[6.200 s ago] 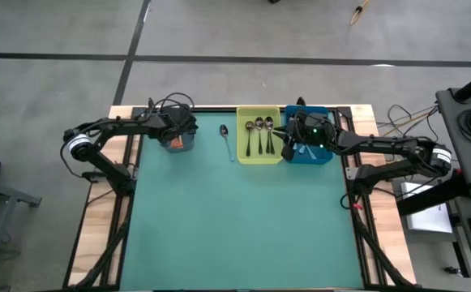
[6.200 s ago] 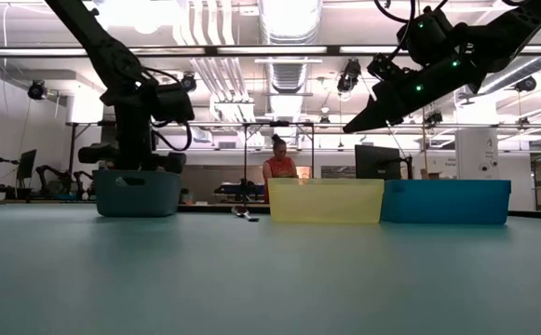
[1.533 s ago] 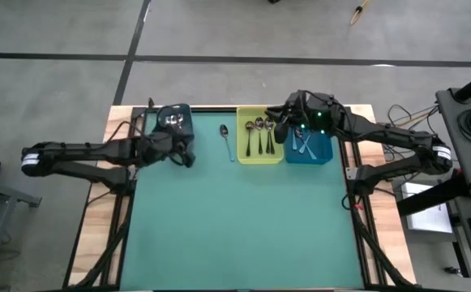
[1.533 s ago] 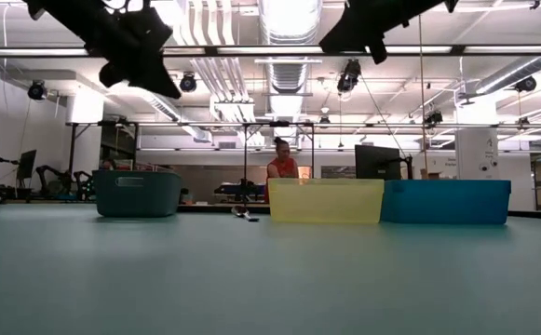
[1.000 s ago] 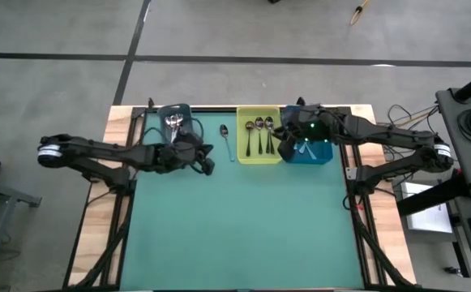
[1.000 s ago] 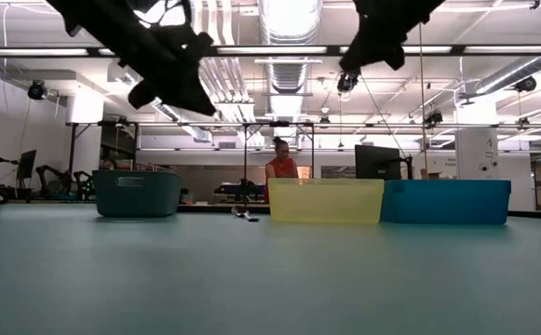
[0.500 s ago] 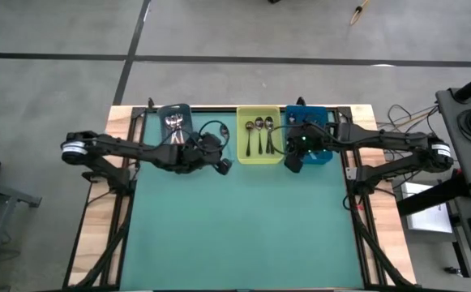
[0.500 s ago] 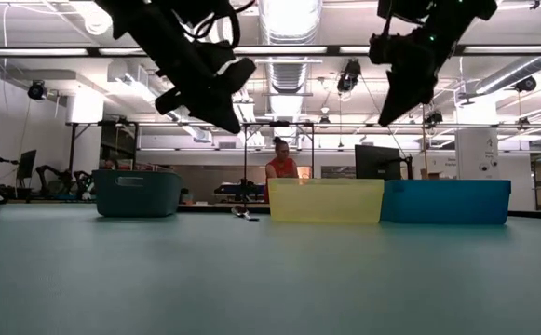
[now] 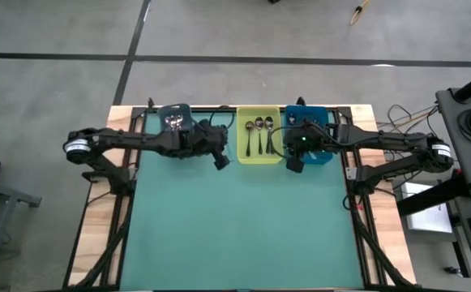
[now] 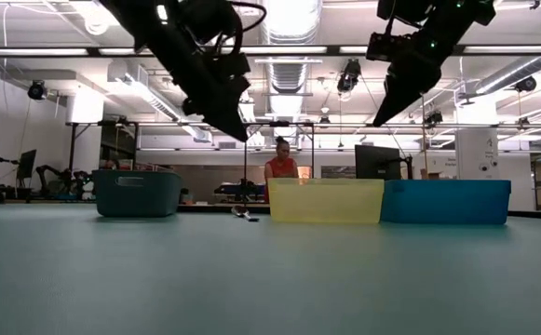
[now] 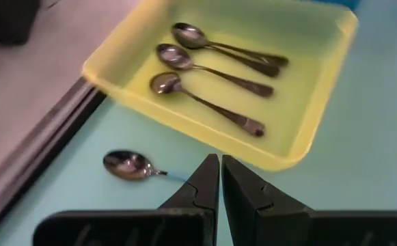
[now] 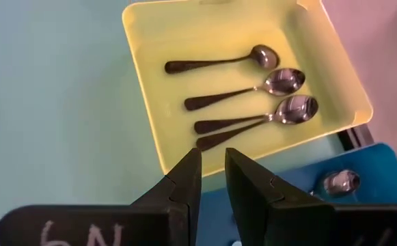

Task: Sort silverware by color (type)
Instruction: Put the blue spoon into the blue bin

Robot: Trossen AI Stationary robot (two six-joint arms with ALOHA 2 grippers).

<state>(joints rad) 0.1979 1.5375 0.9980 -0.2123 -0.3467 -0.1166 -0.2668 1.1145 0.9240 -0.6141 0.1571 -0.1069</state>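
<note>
Since the previous frame, left pincer (image 9: 221, 163) has advanced toward the yellow tray (image 9: 259, 160), fingers closed and empty. A spoon (image 11: 127, 165) lies on the desk (image 9: 243, 227) just ahead of it. Right pincer (image 9: 293, 165), slightly parted and holding nothing, hovers over the tray's edge.

Your left tool (image 9: 221, 162) hangs above the bench with its fingers pressed together, arm stretched out from the left. Your right tool (image 9: 293, 165) hovers raised too, fingers slightly parted, holding nothing.

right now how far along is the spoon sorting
Nearly done: three dark-handled spoons lie in the yellow bin, others in the grey bin and blue bin. In hand: nothing; the shut left gripper hovers by the last loose spoon. Right gripper holds nothing.
</note>
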